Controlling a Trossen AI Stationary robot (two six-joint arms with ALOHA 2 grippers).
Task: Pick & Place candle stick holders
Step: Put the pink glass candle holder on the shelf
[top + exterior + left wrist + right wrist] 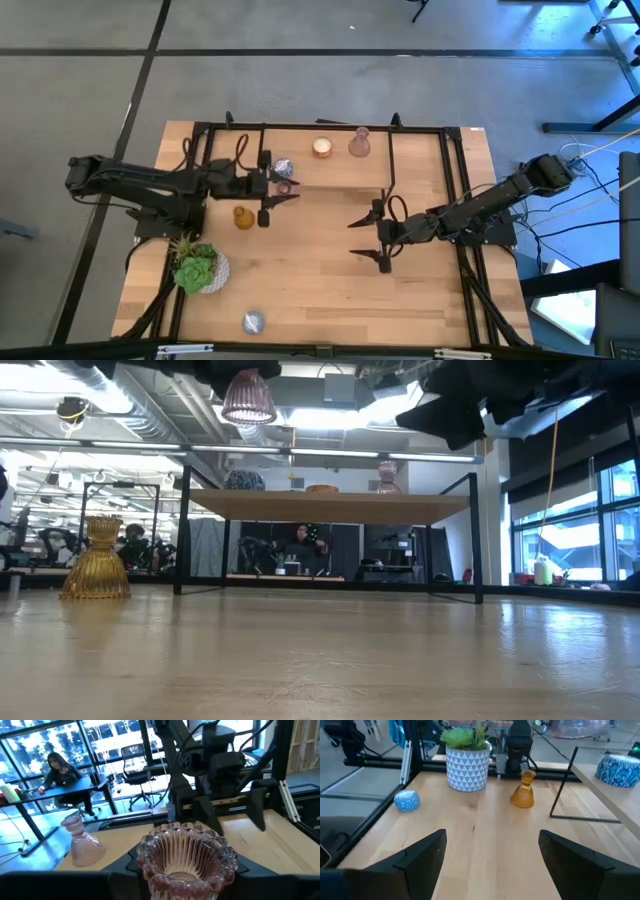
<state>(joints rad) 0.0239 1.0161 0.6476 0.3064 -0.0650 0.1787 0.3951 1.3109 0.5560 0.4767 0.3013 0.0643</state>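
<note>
In the left wrist view the pink holder (pixel 182 857) sat between the left end effector's fingers, and the bottom edge cropped its base. The low view's top edge cut off both arms above the bench (pixel 330 660).

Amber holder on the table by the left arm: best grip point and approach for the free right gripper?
Judging by shape, grip the amber holder at its narrow neck, just above the flared skirt. It stands upright on the table, wide base down, so the waist fits between fingers and the flare stops slipping. The right gripper is open and faces it across bare wood; come in level from that side, clear of the succulent pot.
</note>
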